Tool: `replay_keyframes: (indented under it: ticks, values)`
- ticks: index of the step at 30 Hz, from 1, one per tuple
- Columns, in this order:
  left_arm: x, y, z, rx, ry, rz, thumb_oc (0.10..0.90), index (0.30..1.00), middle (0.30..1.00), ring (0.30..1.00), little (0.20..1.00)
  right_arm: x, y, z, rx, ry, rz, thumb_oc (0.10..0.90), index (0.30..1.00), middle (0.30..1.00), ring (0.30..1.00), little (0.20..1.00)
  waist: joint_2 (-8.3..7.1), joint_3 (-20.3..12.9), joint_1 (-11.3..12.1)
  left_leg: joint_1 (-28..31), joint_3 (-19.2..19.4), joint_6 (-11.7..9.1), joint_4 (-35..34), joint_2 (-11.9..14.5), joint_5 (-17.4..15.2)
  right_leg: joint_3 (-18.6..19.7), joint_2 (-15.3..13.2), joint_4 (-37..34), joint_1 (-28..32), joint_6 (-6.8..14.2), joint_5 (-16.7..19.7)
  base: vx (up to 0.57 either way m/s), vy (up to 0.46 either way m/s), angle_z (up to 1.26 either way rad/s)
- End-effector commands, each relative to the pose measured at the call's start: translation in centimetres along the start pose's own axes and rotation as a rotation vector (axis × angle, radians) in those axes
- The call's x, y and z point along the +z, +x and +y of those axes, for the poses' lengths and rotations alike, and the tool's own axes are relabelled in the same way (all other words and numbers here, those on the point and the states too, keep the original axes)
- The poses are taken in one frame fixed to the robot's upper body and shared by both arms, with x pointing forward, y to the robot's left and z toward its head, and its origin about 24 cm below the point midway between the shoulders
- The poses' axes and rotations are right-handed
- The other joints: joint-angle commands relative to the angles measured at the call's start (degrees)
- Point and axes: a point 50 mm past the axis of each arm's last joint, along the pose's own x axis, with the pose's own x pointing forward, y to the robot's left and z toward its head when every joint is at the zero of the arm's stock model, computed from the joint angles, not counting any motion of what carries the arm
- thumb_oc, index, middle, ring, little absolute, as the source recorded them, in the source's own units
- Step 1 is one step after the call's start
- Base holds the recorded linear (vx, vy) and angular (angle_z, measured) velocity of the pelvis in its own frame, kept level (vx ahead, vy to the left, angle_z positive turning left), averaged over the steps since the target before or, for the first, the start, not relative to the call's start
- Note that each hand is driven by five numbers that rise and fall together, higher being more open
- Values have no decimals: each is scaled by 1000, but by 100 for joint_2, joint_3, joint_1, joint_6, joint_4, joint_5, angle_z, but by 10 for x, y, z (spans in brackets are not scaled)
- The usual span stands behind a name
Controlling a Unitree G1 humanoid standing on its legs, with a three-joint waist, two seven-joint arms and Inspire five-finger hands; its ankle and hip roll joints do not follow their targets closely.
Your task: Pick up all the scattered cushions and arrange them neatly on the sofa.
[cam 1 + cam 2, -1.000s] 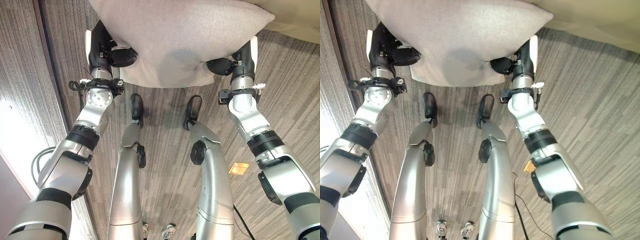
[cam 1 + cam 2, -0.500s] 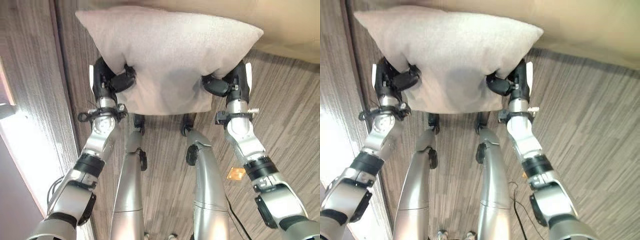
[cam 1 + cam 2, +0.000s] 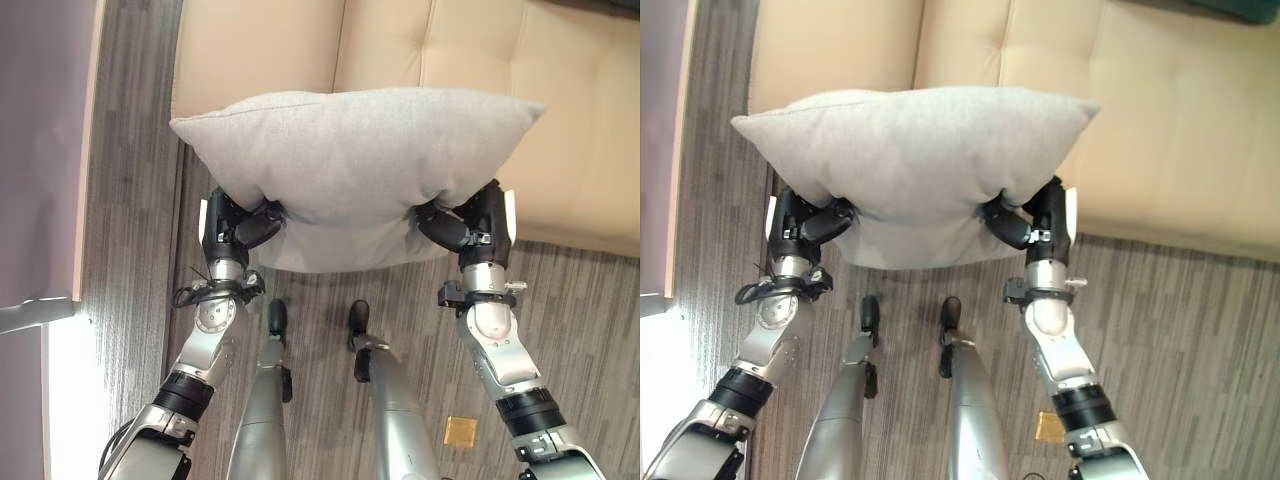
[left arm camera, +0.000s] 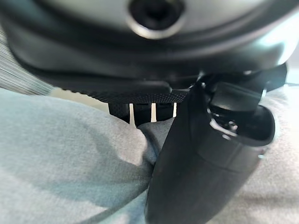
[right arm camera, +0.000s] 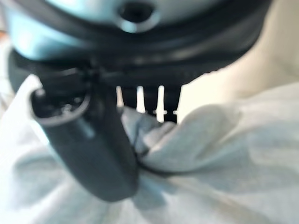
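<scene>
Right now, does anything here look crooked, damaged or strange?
Nothing stands out. The grey cushion is held level between the left hand and right hand, dented only where the fingers pinch it, above the front edge of the beige sofa.

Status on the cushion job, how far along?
Done: nothing visibly placed; the visible stretch of the beige sofa seat has only the edge of a dark blue-green cushion showing on it. In hand: one grey cushion, pinched along its lower edge by the left hand and right hand, held up in front of the sofa. Left: set it on the seat; no other cushions are in view besides the blue-green one.
</scene>
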Motion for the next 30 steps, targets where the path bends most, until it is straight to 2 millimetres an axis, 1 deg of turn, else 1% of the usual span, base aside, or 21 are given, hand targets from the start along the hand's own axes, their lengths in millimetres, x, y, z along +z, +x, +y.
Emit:
replay_keyframes:
  ticks: [1,2,5,6,7,10,11,12,16,17,18,19,20,21,22,23,25,26,27,28,30]
  values:
    - [33,-15,-79,-419,-96,-222,400,300,300,300,300,55,-9,51,287,101,-307,400,300,300,300,300,95,-715,-103,543,35,-173,24,17,-651,-150,76,-1196,925,523,79,105,-44,-5]
    - [24,-22,-71,-407,-73,-183,400,300,300,300,300,47,-16,43,289,59,-270,400,300,300,300,300,76,-839,-123,1010,88,-186,-124,57,-661,-178,130,-1344,1397,517,54,122,-43,-1]
    - [14,-32,-59,-388,-47,-136,400,300,300,300,300,39,-25,30,276,10,-234,400,300,300,300,300,55,-1068,-154,1612,172,-217,-345,173,-674,-167,225,-1544,2005,511,-4,145,-72,-4]
    - [6,-40,-50,-375,-30,-100,400,300,300,300,300,35,-32,23,273,-18,-208,400,300,300,300,300,66,-1225,-164,1955,225,-224,-495,232,-683,-145,304,-1656,2357,497,-45,125,-50,-10]
    - [6,-41,-49,-375,-31,-99,400,300,300,300,300,35,-32,22,273,-18,-207,400,300,300,300,300,65,-1214,-158,1992,230,-225,-515,236,-679,-142,309,-1670,2388,497,-43,115,-59,-10]
    - [-1,-49,-40,-363,-14,-57,400,300,300,300,300,33,-37,12,259,-59,-196,400,300,300,300,300,65,-1463,-181,2432,308,-263,-685,290,-675,-77,424,-1893,2851,487,-80,86,-70,-11]
    - [-1,-49,-40,-363,-14,-57,400,300,300,300,300,33,-37,12,259,-59,-196,400,300,300,300,300,65,-1463,-181,2432,308,-263,-685,290,-675,-77,424,-1893,2851,487,-80,114,-74,-9]
    - [-5,-53,-34,-347,-7,-33,400,300,300,300,300,30,-40,7,252,-82,-176,400,300,300,300,300,64,-1605,-189,2664,343,-255,-730,320,-721,-27,475,-2030,3105,471,-98,119,-48,-5]
    - [-10,-61,-25,-325,6,0,400,300,300,300,300,26,-46,1,251,-100,-142,400,300,300,300,300,53,-1770,-174,3040,355,-181,-698,338,-901,200,561,-2242,3471,461,-66,75,-24,-21]
    - [-11,-63,-24,-323,7,3,400,300,300,300,300,25,-47,0,254,-101,-137,400,300,300,300,300,52,-1796,-171,3076,309,-160,-664,319,-944,273,573,-2274,3512,460,-52,16,43,-26]
    - [-10,-65,-23,-322,4,-1,400,300,300,300,300,22,-50,-1,257,-96,-118,400,300,300,300,300,37,-1791,-129,3090,32,-132,-520,240,-1065,483,572,-2349,3578,464,2,-11,45,-22]
    - [-10,-65,-23,-322,4,-1,400,300,300,300,300,22,-50,-1,257,-96,-118,400,300,300,300,300,37,-1789,-127,3090,32,-131,-511,240,-1071,484,572,-2353,3584,464,3,-89,115,-48]
    - [-8,-65,-26,-326,-5,-9,400,300,300,300,300,20,-50,-2,257,-97,-107,400,300,300,300,300,16,-1712,-89,2919,-439,-181,-241,85,-1097,730,524,-2332,3537,493,84,-74,84,-60]
    - [-8,-65,-26,-326,-5,-9,400,300,300,300,300,20,-50,-2,257,-97,-107,400,300,300,300,300,16,-1712,-90,2902,-442,-179,-214,81,-1109,729,522,-2328,3532,495,83,-113,123,-64]
    - [-8,-64,-26,-326,-9,-13,400,300,300,300,300,19,-50,-2,253,-95,-101,400,300,300,300,300,11,-1689,-70,2818,-720,-207,-122,-17,-1122,839,494,-2319,3489,520,122,-110,171,-74]
    - [-8,-64,-29,-333,-14,-13,400,300,300,300,300,16,-49,-4,251,-106,-87,400,300,300,300,300,63,-1705,-129,2808,-1029,-171,-137,-143,-1256,1043,476,-2274,3366,619,205,-116,240,-66]
    - [-12,-65,-29,-337,-15,4,400,300,300,300,300,13,-51,-5,253,-109,-70,400,300,300,300,300,114,-1732,-212,2906,-867,-116,-251,-108,-1270,1142,426,-2226,3274,698,281,-90,270,-46]
    - [-12,-65,-29,-336,-14,5,400,300,300,300,300,12,-50,-4,252,-107,-64,400,300,300,300,300,116,-1714,-215,2912,-772,-50,-258,-147,-1290,1270,390,-2191,3157,781,372,-69,179,-42]
    - [-12,-65,-29,-336,-14,5,400,300,300,300,300,12,-50,-4,252,-107,-64,400,300,300,300,300,115,-1715,-209,2912,-766,-50,-258,-146,-1290,1276,391,-2189,3154,782,373,-153,262,-57]
    - [-12,-64,-27,-340,-2,8,400,300,300,300,300,11,-48,-1,255,-109,-63,400,300,300,300,300,117,-1676,-241,2925,-583,73,-329,-239,-1308,1457,327,-2232,2947,950,581,-171,258,-59]
    - [-13,-65,-23,-344,21,16,400,300,300,300,300,10,-47,4,264,-105,-61,400,300,300,300,300,93,-1643,-194,2924,-243,183,-406,-290,-1333,1603,273,-2312,2738,1129,780,-209,288,-110]
